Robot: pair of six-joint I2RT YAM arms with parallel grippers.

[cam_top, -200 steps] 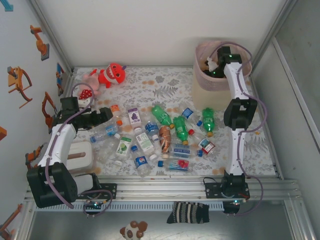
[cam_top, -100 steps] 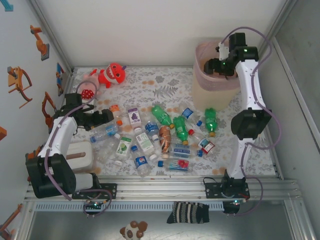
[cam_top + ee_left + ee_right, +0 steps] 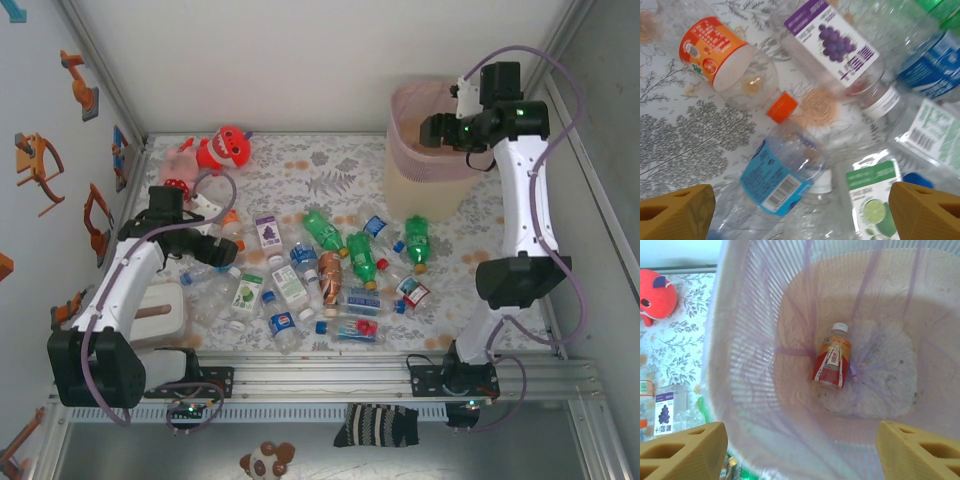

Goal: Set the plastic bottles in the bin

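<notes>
Right gripper jaws wide, empty, above the bin; one red-label bottle with a white cap lies on the bin floor. Left gripper also wide, holding nothing, over a blue-label bottle beside an orange-cap bottle. Other plastic bottles lie scattered on the floral table, left of the bin.
</notes>
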